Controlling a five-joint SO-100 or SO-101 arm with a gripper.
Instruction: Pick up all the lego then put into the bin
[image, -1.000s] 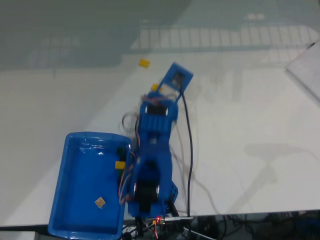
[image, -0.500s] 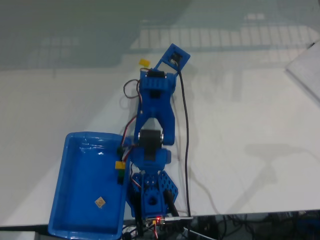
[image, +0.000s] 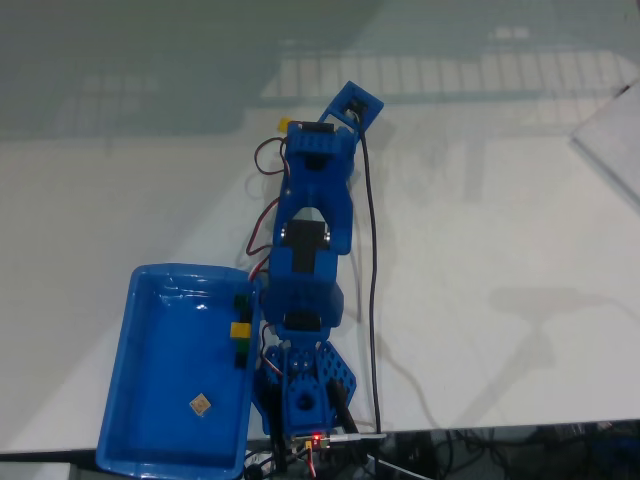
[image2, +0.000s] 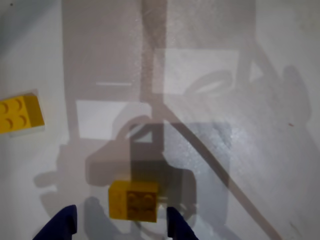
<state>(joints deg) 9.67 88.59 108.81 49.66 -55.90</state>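
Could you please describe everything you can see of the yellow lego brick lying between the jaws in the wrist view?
The lego brick is a small, flat, yellow-orange square of glossy-looking plastic with four round studs on top. It lies flat on the pale table, slightly turned, inside the arm's shadow. It sits between the two blue jaws of the open gripper, touching neither. Only the table touches it.

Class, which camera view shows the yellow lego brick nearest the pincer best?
The wrist view: the brick lies large and clear between the open pincer's tips. In the fixed view, the arm hides it.
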